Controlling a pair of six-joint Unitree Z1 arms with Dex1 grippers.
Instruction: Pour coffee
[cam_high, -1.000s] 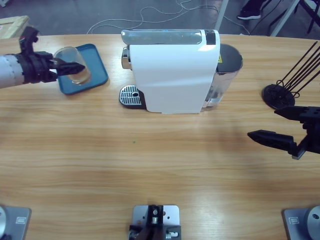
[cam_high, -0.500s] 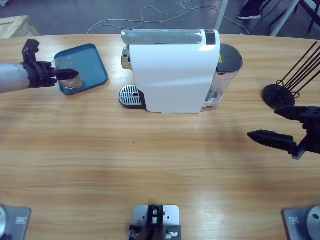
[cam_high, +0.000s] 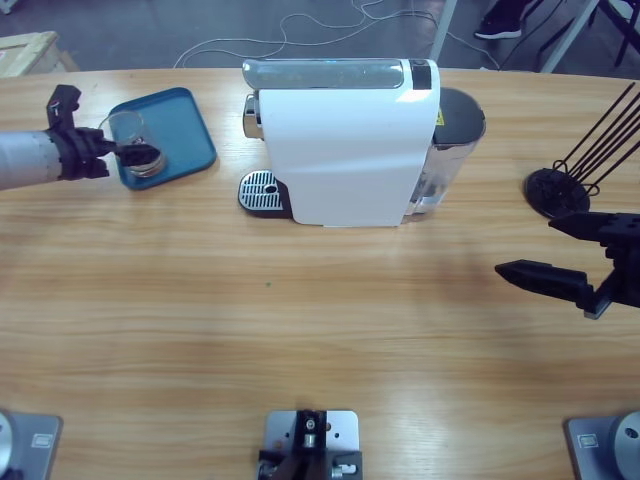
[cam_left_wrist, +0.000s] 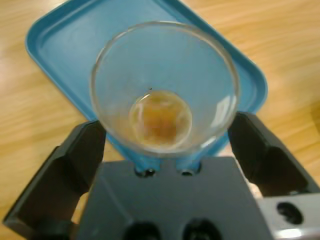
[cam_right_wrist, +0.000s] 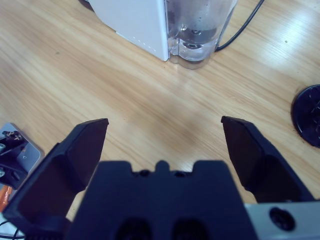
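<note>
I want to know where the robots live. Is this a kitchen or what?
More likely a lab or workshop than a kitchen: two robot arms work at a long wooden table with a coffee machine, and loose cables trail across the bare floor behind.

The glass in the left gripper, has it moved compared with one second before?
Yes. The glass was lowered and shifted toward the left edge of the blue tray, held by the left gripper.
</note>
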